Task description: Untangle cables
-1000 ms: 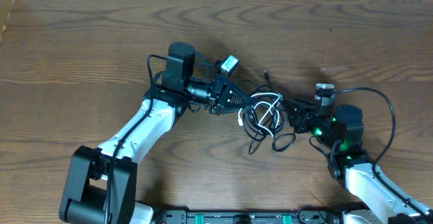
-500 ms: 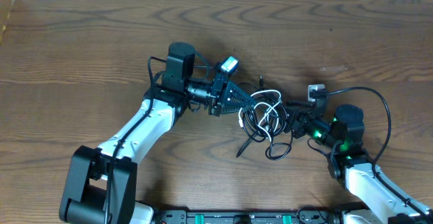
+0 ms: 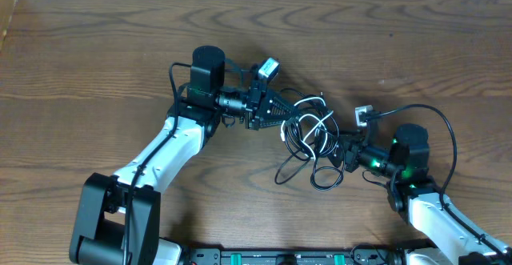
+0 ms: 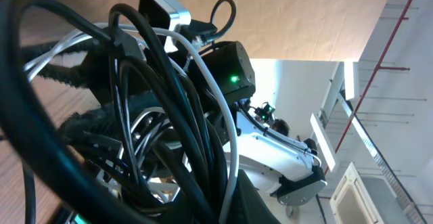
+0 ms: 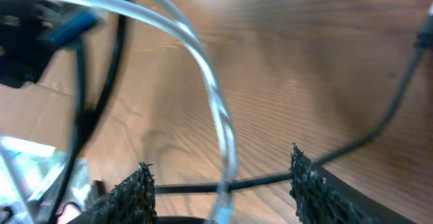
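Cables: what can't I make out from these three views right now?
- Overhead: cables overlap in a small knot, so the crossings can't be traced, and the left tool tips are buried in it.
- Left wrist: close strands fill the frame, hiding which one is clamped.
- Right wrist: white strand is blurred between the right tool pads, and strands run off the frame edges.

From overhead the cables (image 3: 308, 133) are just one knot. Can't tell which strand lies over which, and the plug ends are too small to pick out. My left wrist view is crammed with cords, hiding the fingers of my left gripper (image 3: 282, 115). In the right wrist view, the white cable (image 5: 203, 82) is a blur and my right fingers (image 5: 128, 197) are cut off at the bottom edge.
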Motion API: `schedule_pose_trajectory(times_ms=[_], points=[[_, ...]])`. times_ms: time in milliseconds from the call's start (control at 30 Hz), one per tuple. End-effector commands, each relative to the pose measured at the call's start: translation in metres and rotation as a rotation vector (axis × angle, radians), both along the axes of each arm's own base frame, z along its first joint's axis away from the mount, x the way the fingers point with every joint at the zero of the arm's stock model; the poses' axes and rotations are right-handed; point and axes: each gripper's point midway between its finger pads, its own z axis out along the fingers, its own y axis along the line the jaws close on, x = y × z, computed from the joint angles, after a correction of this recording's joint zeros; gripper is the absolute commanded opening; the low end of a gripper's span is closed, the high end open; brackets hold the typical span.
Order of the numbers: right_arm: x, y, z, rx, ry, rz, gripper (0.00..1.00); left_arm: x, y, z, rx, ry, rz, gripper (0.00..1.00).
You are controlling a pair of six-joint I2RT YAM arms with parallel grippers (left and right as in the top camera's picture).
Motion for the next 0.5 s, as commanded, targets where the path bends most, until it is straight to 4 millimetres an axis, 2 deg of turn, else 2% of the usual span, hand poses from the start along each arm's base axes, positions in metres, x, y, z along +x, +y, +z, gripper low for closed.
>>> schedule_pose_trajectory(times_ms=[0, 100, 267, 367, 467], points=[[-0.003, 0.002, 0.013, 0.076, 0.021, 0.034, 0.63, 0.002, 0.000, 0.013, -0.014, -0.059, 0.011, 0.08], [0.007, -0.002, 0.017, 0.093, 0.036, -0.034, 0.63, 0.001, -0.001, 0.013, -0.012, -0.048, 0.007, 0.08], [0.017, -0.003, 0.000, 0.023, 0.071, -0.152, 0.61, -0.006, -0.007, 0.013, -0.005, -0.016, -0.016, 0.08], [0.023, -0.015, -0.024, -0.089, 0.105, -0.256, 0.50, -0.007, -0.008, 0.013, -0.004, -0.011, -0.018, 0.08], [0.025, -0.039, -0.050, -0.196, 0.182, -0.386, 0.30, -0.007, -0.008, 0.013, -0.003, -0.009, -0.018, 0.08]])
